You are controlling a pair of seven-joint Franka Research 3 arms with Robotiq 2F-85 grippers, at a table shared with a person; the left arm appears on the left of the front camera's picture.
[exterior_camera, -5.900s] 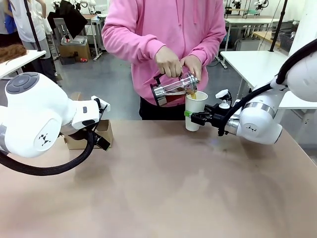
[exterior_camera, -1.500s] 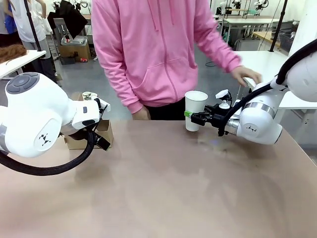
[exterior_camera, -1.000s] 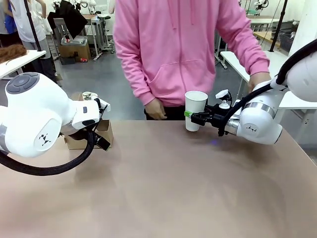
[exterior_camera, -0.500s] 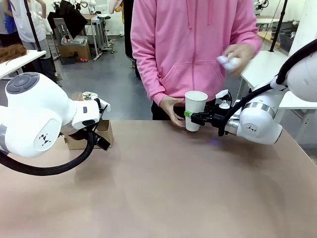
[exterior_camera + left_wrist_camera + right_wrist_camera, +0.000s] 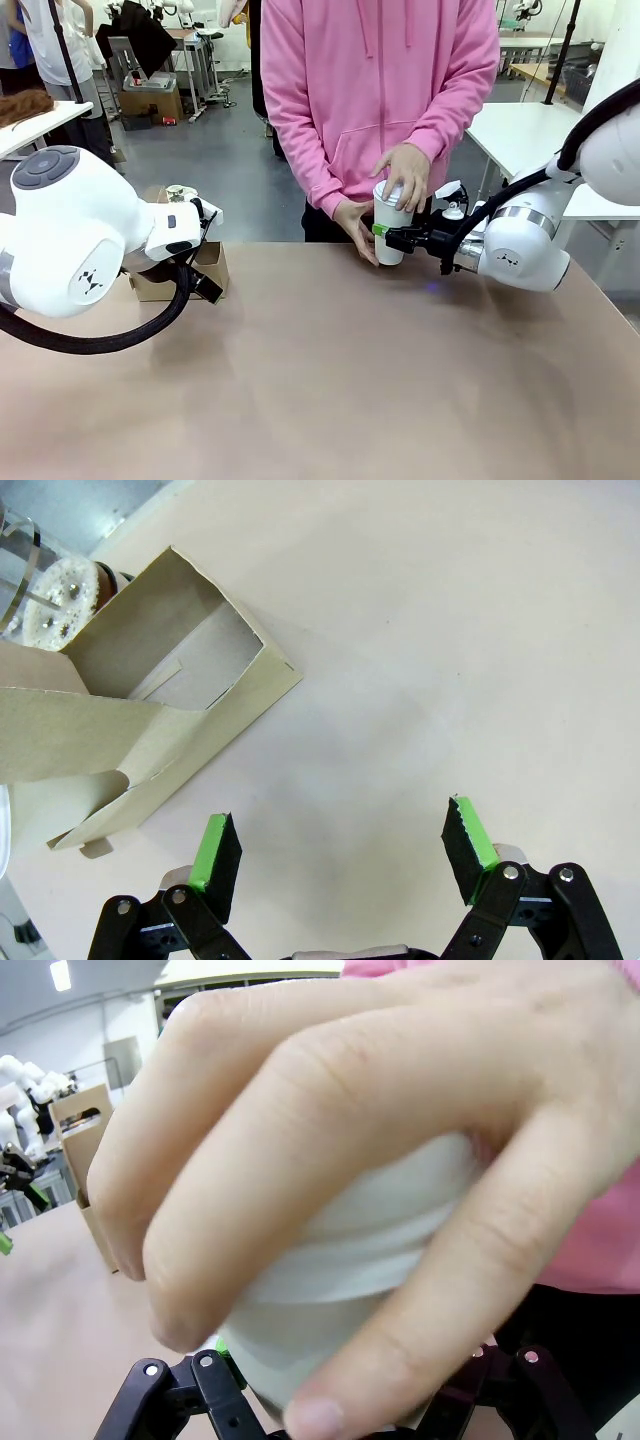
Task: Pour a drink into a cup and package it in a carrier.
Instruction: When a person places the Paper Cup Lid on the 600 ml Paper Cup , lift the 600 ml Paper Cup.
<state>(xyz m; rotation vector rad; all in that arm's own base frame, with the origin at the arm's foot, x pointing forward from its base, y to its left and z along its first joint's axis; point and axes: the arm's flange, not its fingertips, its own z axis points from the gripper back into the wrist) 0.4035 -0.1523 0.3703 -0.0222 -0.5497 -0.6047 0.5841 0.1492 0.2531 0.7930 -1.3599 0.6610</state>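
The white paper cup [image 5: 389, 246] stands at the table's far edge with my right gripper [image 5: 384, 232] shut on its lower part from the right. A person's hand [image 5: 404, 175] presses down on the cup's top, where a white lid edge [image 5: 350, 1225] shows under the fingers. The other hand [image 5: 352, 216] cradles the cup's left side. The drink is hidden. At far left the brown cardboard carrier [image 5: 207, 268] lies under my left arm. My left gripper [image 5: 343, 848] hangs open over bare table, just beside the carrier [image 5: 150, 710].
A glass jug's metal end [image 5: 60, 602] sits behind the carrier. The person in a pink top [image 5: 380, 90] stands close against the far edge. The brown tabletop [image 5: 330, 380] stretches wide toward me between the two arms.
The person's raised hand came down with a white lid onto the cup's top. Their other hand stays at the cup's side. Neither arm has moved.
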